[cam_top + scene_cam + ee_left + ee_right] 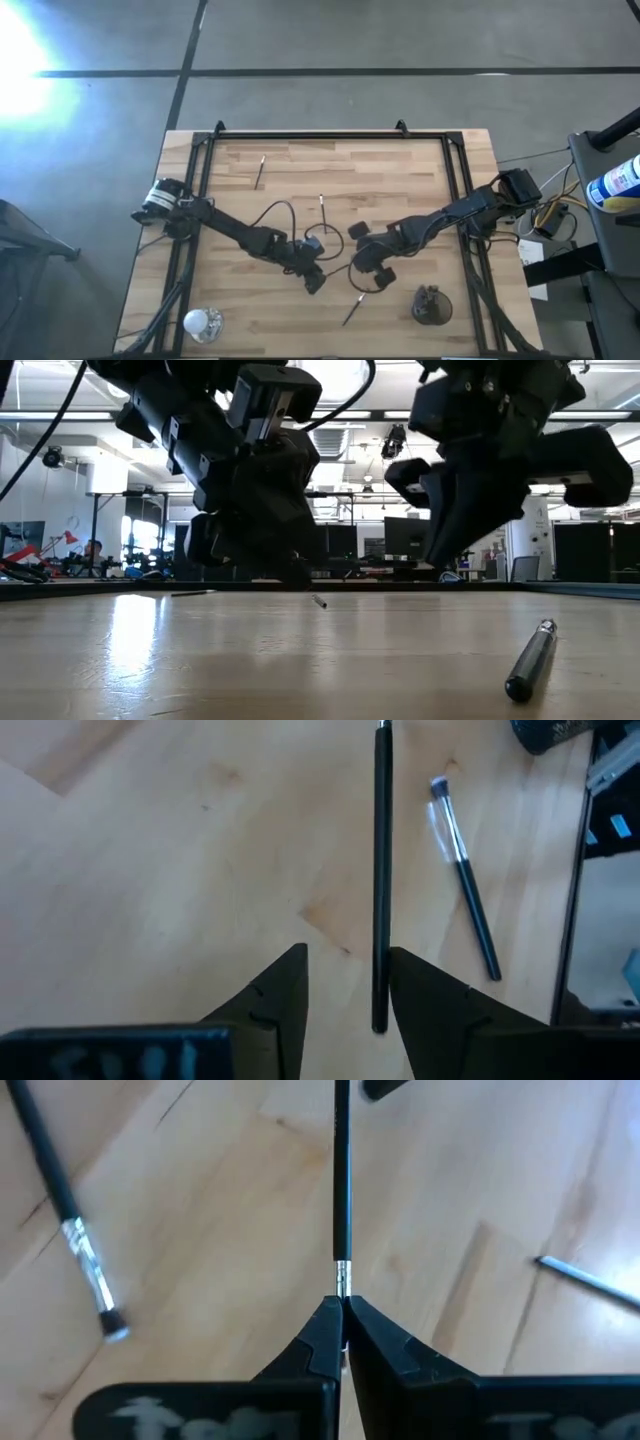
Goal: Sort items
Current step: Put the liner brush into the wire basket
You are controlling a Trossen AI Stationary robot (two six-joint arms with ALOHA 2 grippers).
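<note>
Now | wooden table (400, 165) | grey floor (330, 100) | lab room behind

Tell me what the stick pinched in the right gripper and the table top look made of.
The slim black stick in the right gripper looks like glossy painted wood or plastic, with a shiny metal band. The pale table top looks like sealed wood: visible grain and joined planks.

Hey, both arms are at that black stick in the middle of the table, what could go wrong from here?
The right gripper is shut on only the very end of the black stick, so it could pivot or slip. The left gripper is open around the other end, with the stick close beside one finger; closing might knock it askew. The two grippers are also close together, so they might bump.
</note>
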